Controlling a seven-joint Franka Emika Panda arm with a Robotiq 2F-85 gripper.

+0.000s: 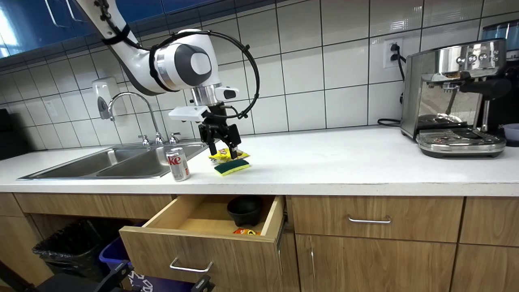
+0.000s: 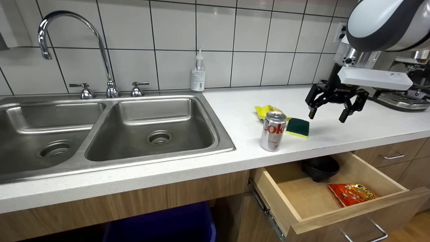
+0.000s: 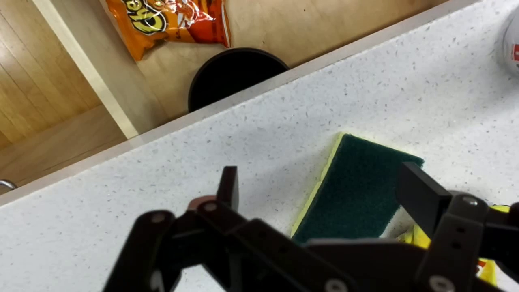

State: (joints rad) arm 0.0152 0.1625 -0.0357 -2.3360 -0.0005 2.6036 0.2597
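Above the white counter hangs my gripper (image 3: pixel 320 178), open, its fingers wide apart and holding nothing. Below it in the wrist view lies a green sponge (image 3: pixel 357 186) with a yellow underside, flat on the counter and partly hidden by one finger. In an exterior view the gripper (image 2: pixel 327 118) hovers to the right of the sponge (image 2: pixel 297 127), apart from it. A crumpled yellow bag (image 2: pixel 265 111) lies behind the sponge; the gripper hides some of it in the wrist view. A silver Coke can (image 2: pixel 272 131) stands upright near the sponge, towards the sink.
Below the counter a wooden drawer (image 1: pixel 198 243) is pulled out. Inside are a black bowl (image 2: pixel 320 168) and an orange Cheetos bag (image 2: pixel 351 194). A double sink (image 2: pixel 151 131) with a tall faucet (image 2: pixel 100 43) lies beyond the can. A coffee machine (image 1: pixel 454 97) stands at the counter's far end.
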